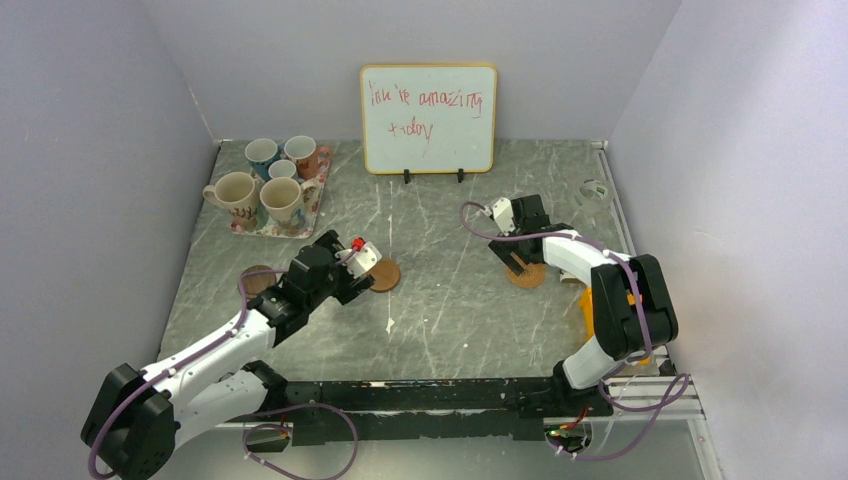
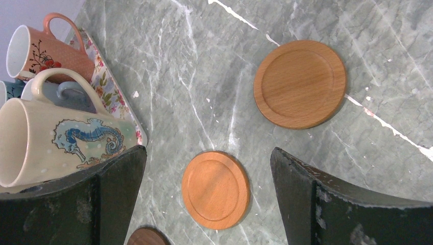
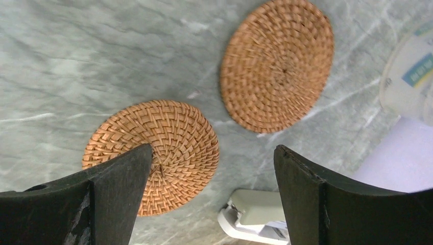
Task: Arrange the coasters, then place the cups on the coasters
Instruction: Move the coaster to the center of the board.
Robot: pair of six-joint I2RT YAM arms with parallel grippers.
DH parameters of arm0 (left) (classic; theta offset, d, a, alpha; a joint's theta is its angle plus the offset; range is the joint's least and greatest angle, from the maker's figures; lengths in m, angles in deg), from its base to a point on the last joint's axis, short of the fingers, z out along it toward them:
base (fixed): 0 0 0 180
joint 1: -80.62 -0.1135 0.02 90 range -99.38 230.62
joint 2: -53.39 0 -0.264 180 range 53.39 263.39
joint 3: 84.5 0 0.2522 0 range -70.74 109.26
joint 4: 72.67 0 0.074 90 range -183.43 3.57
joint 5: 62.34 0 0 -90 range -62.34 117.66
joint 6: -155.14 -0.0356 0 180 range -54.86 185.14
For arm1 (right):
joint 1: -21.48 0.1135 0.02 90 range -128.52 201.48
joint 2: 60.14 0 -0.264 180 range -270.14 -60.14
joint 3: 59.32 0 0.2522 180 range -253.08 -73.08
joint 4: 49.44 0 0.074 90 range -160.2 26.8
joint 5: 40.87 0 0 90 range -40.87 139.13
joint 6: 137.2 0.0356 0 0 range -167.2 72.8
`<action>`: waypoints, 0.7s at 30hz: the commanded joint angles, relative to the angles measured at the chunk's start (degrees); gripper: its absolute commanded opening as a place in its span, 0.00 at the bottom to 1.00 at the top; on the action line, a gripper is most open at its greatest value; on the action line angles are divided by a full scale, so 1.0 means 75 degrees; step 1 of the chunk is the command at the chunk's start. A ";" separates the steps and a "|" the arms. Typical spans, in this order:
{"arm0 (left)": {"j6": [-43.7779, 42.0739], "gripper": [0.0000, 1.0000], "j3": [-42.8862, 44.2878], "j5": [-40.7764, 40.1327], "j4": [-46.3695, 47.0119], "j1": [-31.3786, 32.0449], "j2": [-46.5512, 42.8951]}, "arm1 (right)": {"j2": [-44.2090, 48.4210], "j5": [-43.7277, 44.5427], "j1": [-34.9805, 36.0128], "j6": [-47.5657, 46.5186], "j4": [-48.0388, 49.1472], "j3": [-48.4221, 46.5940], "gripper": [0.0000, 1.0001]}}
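Hovering open and empty, your left pincer (image 2: 208, 149) frames a thin wooden coaster (image 2: 215, 190) on the surface (image 2: 204, 66), cups (image 2: 61, 140) on a tray (image 2: 116, 98) beside it; your right pincer (image 3: 214, 147), equally open, has a woven coaster (image 3: 163, 135) partly beneath one finger; both seem light, stiff, low; pinch across the rim.

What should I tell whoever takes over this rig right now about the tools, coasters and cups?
Left tool: open, empty, aimed at a wooden coaster. A second wooden coaster and the dark brown coaster lie nearby.
Right tool: open, empty, above a woven coaster, with a second woven coaster beyond it.
Cups: all five on the floral tray at the far left.
Done: no cup is on a coaster.
Left: arrange the five coasters, then set a cup on each.
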 commanded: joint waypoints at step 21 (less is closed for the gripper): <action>0.0100 0.96 -0.0117 -0.0191 0.0489 -0.0042 -0.0095 | -0.0447 -0.1139 0.2851 0.0023 0.0521 -0.0181 0.96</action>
